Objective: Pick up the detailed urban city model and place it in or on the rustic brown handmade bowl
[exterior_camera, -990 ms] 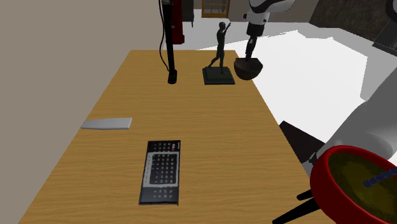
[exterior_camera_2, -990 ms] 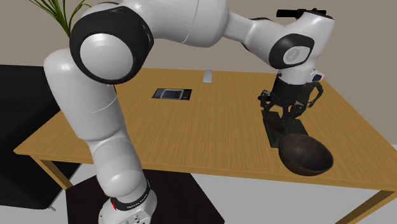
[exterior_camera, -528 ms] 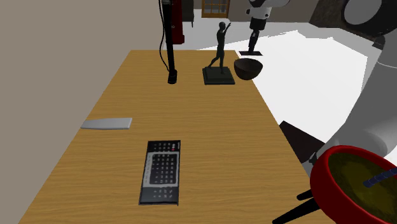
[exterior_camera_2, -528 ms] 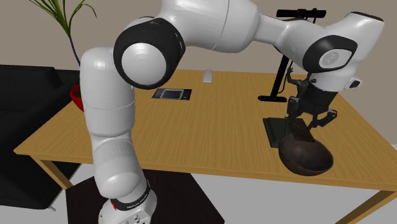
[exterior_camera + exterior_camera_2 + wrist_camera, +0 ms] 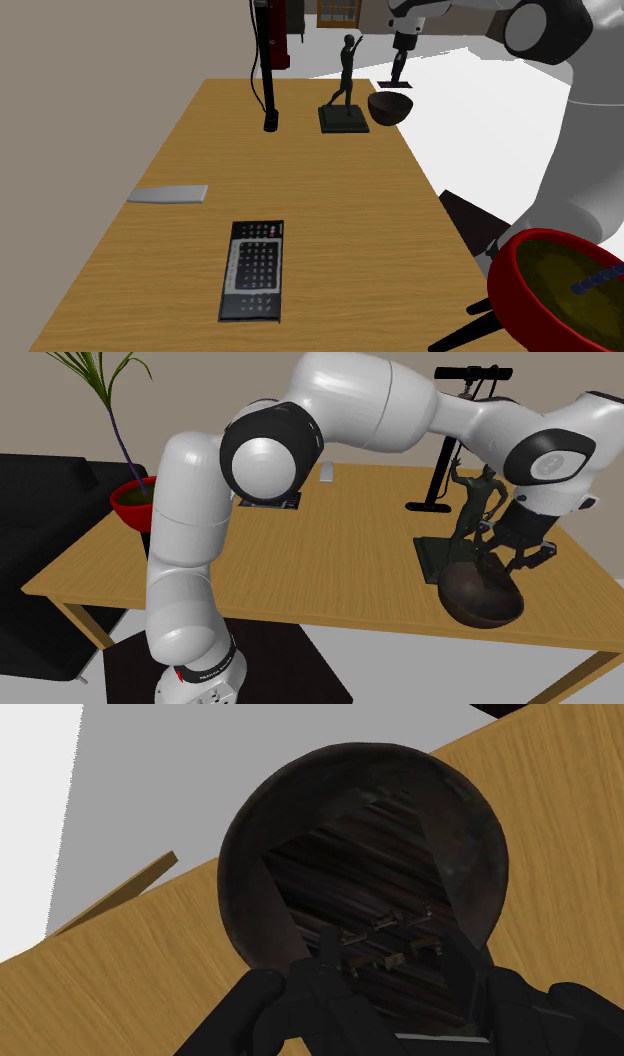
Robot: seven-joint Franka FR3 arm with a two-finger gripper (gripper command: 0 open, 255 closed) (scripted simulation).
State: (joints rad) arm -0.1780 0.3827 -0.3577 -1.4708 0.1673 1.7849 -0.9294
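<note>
The dark brown round bowl (image 5: 390, 108) stands at the table's far right corner in the shoulder view. My black gripper (image 5: 398, 72) hangs just above it, shut on the city model (image 5: 392, 84), a thin dark slab. In the wrist view the model (image 5: 380, 904) is a dark striped plate with tiny blocks, clasped between my fingers (image 5: 312, 966) over the bowl's hollow (image 5: 240, 834). My gripper (image 5: 390, 962) points down into it. The second exterior view has the gripper (image 5: 505, 547) right over the bowl (image 5: 482, 595).
A dark figurine on a square base (image 5: 344, 100) stands right beside the bowl. A black pole stand (image 5: 268, 85), a grey flat slab (image 5: 168, 194) and a black keypad (image 5: 253, 270) lie on the wooden table (image 5: 330, 230). A red pot (image 5: 560, 295) sits by the table's near end in the shoulder view.
The gripper, still shut on the model, has swung away from the figurine toward the second exterior view's right and now hangs over the bowl. The arm's elbow has shifted the same way.
</note>
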